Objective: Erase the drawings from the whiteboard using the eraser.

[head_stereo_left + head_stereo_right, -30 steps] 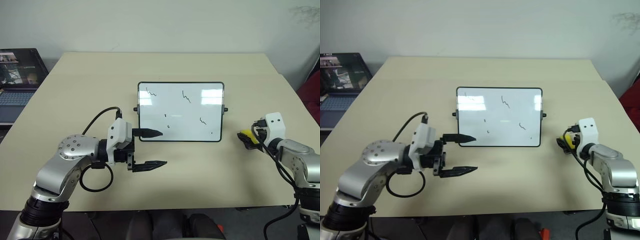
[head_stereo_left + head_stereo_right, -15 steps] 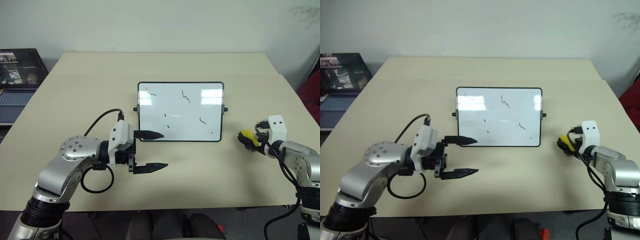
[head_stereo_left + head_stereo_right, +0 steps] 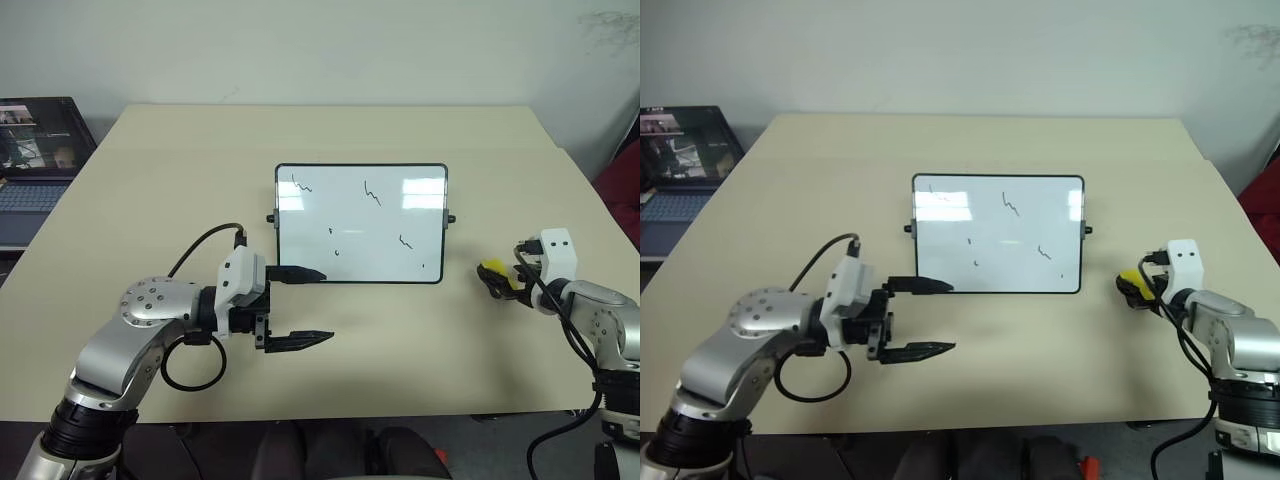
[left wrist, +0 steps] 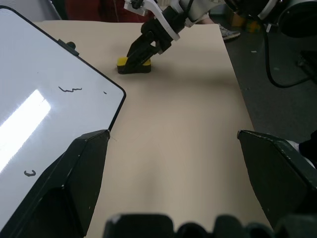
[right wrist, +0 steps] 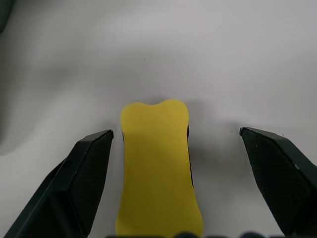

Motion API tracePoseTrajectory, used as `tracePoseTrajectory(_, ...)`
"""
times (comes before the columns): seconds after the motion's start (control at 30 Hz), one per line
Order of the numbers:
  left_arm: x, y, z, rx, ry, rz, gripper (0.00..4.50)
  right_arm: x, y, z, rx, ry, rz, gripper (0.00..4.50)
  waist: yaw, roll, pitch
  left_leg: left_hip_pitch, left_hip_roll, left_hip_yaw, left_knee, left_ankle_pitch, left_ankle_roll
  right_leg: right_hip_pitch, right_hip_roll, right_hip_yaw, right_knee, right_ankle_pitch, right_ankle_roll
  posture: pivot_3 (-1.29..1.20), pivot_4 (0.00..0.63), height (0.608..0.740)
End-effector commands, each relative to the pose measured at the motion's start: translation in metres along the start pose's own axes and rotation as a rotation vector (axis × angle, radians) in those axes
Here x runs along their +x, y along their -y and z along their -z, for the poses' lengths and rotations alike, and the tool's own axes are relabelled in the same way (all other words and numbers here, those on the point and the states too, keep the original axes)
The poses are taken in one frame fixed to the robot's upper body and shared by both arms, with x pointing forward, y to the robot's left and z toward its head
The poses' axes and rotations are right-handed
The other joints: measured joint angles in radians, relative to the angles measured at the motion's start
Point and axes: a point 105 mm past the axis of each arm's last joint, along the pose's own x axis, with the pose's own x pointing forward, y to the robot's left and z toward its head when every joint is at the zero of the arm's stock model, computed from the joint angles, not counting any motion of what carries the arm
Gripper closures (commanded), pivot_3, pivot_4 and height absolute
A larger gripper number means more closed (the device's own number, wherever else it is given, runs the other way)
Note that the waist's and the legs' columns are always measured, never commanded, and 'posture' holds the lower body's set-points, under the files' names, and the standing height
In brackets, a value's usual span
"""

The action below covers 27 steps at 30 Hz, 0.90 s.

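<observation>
The whiteboard lies at the table's middle, black-framed, with several small dark drawings scattered on it. The yellow eraser lies flat on the table to the board's right. My right gripper is lowered over it and open. In the right wrist view the eraser lies between the two spread fingers, and neither presses on it. My left gripper hovers open and empty just off the board's near left corner, pointing right. The left wrist view shows the board's corner and the eraser beyond.
A laptop with a lit screen sits off the table's left edge. A dark red object stands past the right edge. Bare tabletop stretches between my grippers and along the near edge.
My right wrist has rolled slightly over the eraser and its fingers have stayed spread. The left arm, the board and the eraser have kept their places.
</observation>
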Motion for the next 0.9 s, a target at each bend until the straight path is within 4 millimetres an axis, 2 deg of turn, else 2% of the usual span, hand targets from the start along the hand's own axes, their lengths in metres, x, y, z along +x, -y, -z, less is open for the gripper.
tracePoseTrajectory(0.03,-0.0027,-0.0006,-0.0046,0.033,0.011,-0.006,0.0,-0.0046,0.0035,-0.0138,-0.015,0.049,0.006,0.93,0.0,0.0,0.0,0.0,0.0,0.0,0.0,0.0,0.0,0.0,0.0,0.0,0.0,0.0,0.0,0.0,0.15,0.74)
tracePoseTrajectory(0.23,-0.0033,-0.0001,-0.0015,0.029,0.008,-0.005,0.0,-0.0033,0.0018,-0.01,-0.018,0.036,0.001,3.02,0.0,0.0,0.0,0.0,0.0,0.0,0.0,0.0,0.0,0.0,0.0,0.0,0.0,0.0,0.0,0.0,0.15,0.74)
tracePoseTrajectory(0.3,-0.0033,0.0,-0.0014,0.029,0.009,-0.004,0.0,-0.003,0.0008,-0.009,-0.019,0.033,-0.001,3.4,0.0,0.0,0.0,0.0,0.0,0.0,0.0,0.0,0.0,0.0,0.0,0.0,0.0,0.0,0.0,0.0,0.15,0.74)
tracePoseTrajectory(0.9,-0.0034,0.0015,0.0013,0.029,0.009,-0.008,0.0,-0.0015,-0.003,-0.0067,-0.033,0.03,-0.01,3.41,-0.001,0.0,0.0,0.0,0.0,0.0,0.0,0.0,0.0,0.0,0.0,0.0,0.0,0.0,0.0,0.0,0.15,0.74)
